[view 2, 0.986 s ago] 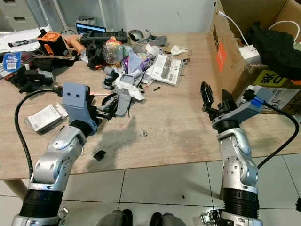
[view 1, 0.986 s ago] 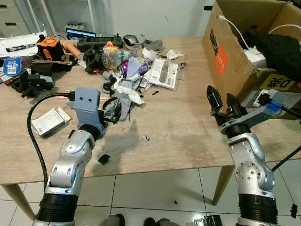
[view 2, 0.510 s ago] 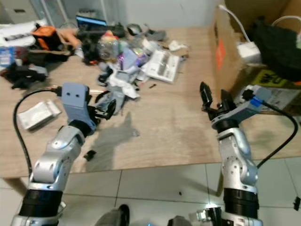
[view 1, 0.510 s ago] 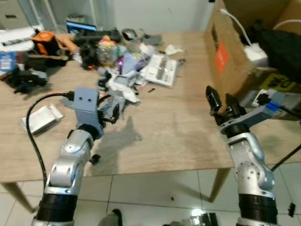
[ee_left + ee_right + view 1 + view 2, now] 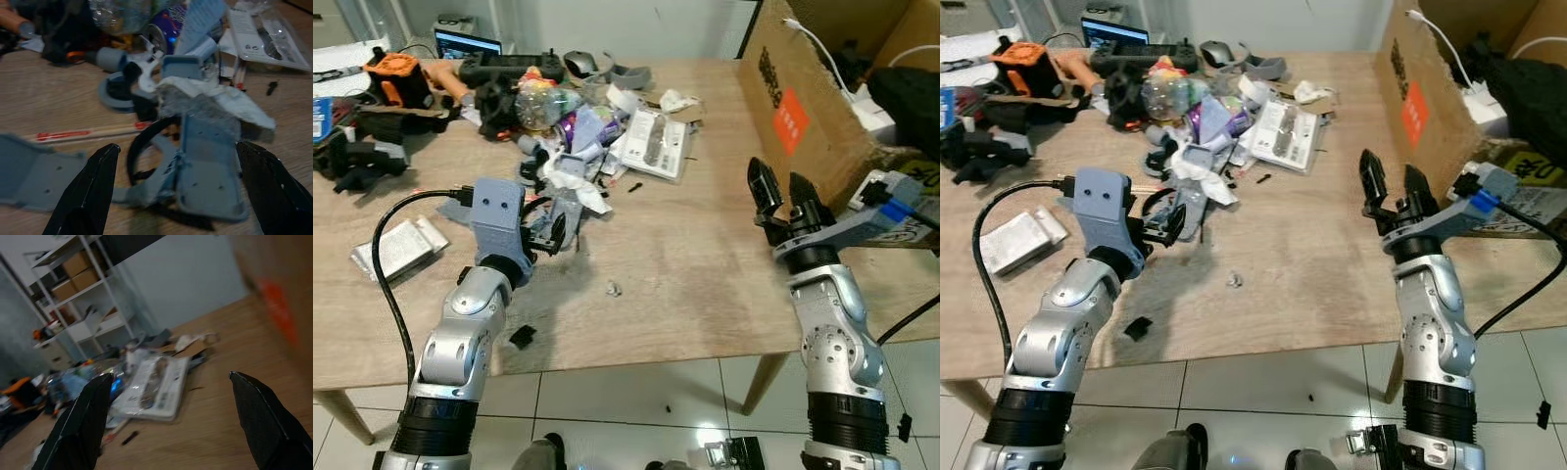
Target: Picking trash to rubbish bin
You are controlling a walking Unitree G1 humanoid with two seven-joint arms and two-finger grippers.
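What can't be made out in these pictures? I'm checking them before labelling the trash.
- Cardboard box: head views, cut off by the top and right edges.
- Small scrap on the table: head views, too small to identify.
- Blister pack: right wrist view, motion blur hides its print.
- Grey plastic piece: left wrist view, crumpled tissue covers its top.

Bright head views, wrist views dim — perhaps blurred
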